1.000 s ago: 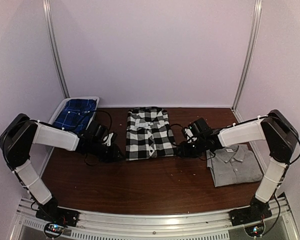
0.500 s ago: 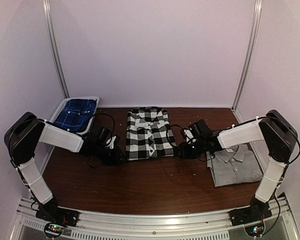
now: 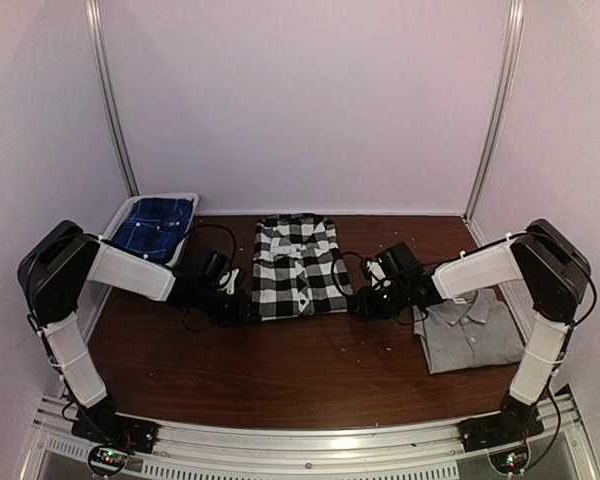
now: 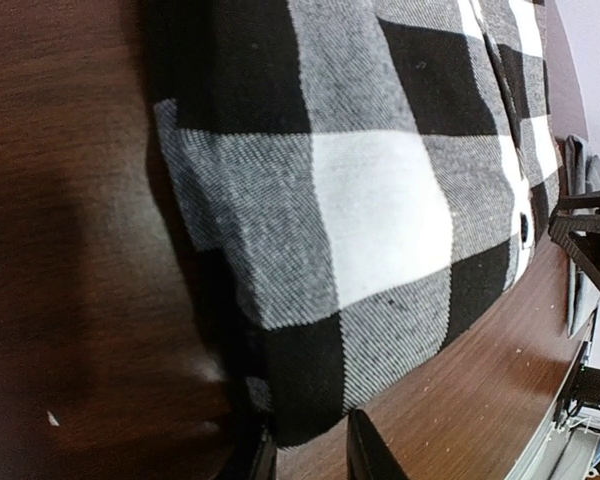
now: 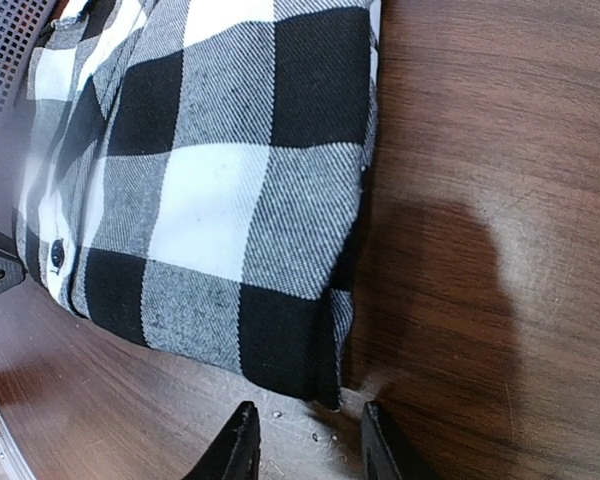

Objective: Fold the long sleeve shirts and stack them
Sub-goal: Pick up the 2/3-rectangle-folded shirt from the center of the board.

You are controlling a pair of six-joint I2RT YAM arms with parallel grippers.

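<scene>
The black-and-white checked shirt (image 3: 298, 266) lies folded in the middle of the table. My left gripper (image 3: 242, 305) is low at its near left corner. In the left wrist view that corner of the checked shirt (image 4: 320, 250) reaches in between the fingertips (image 4: 365, 450) of the left gripper (image 4: 310, 458), which stand a little apart. My right gripper (image 3: 360, 303) is at the near right corner. There the checked shirt (image 5: 230, 190) ends just ahead of the right gripper (image 5: 308, 440), which is open over bare wood. The grey collared shirt (image 3: 470, 330) lies folded at the right.
A white bin (image 3: 120, 215) at the back left holds a blue plaid shirt (image 3: 152, 225). Pale walls close the table (image 3: 300, 370) on three sides. The right arm's forearm passes over the grey shirt's far edge.
Both grippers have stayed close to the checked shirt's near corners. The right gripper's jaws have narrowed. The shirts have not moved.
</scene>
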